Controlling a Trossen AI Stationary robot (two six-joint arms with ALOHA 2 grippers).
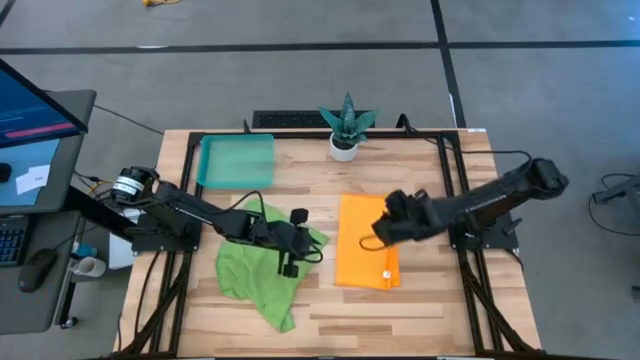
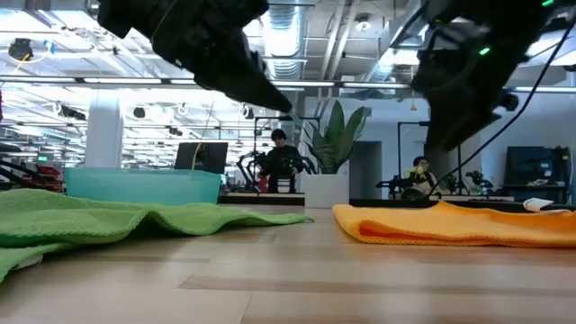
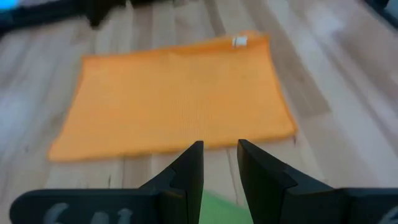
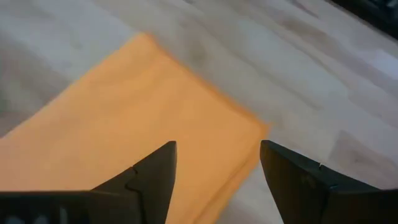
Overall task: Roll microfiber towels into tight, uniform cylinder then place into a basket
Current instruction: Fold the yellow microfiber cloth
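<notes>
Right gripper [image 4: 217, 180] hovers, fingers wide apart, directly above the orange towel [image 4: 124, 137]. Left gripper [image 3: 221, 171], fingers narrowly apart and empty, sits farther off over the green towel [image 1: 260, 270].

Grey floor [image 1: 300, 80] is stretching out beyond the wooden desk [image 1: 420, 300], a monitor [image 1: 30, 110] is glowing off to one side, ceiling lights [image 2: 54, 81] are shining overhead, and two people [image 2: 279, 162] are sitting far back.

1. High view looks straight down on the whole bench [image 1: 420, 300].
2. Low view sits at bench-top level, facing the room.
3. Both wrist views hang close, seemingly tilted down, sharing the orange towel [image 3: 174, 99].
</notes>
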